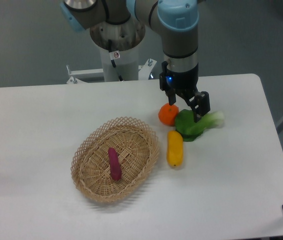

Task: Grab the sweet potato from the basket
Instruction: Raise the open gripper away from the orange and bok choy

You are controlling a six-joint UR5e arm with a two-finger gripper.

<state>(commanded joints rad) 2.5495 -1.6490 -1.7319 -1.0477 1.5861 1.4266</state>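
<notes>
The slim magenta-purple sweet potato (114, 163) lies lengthwise in the middle of the tan wicker basket (149, 137), which rests on the white table left of centre. My gripper (185, 106) hangs well to the right and behind the basket, above the orange fruit and the green leafy vegetable. Its two dark fingers are spread apart with nothing between them, so it is open. It is far from the sweet potato and touches nothing in the basket.
A round orange fruit (167, 115), a green leafy vegetable (197, 124) and a fat yellow oblong vegetable (175, 148) lie just right of the basket. The robot's base column (117, 47) stands behind the table's far edge.
</notes>
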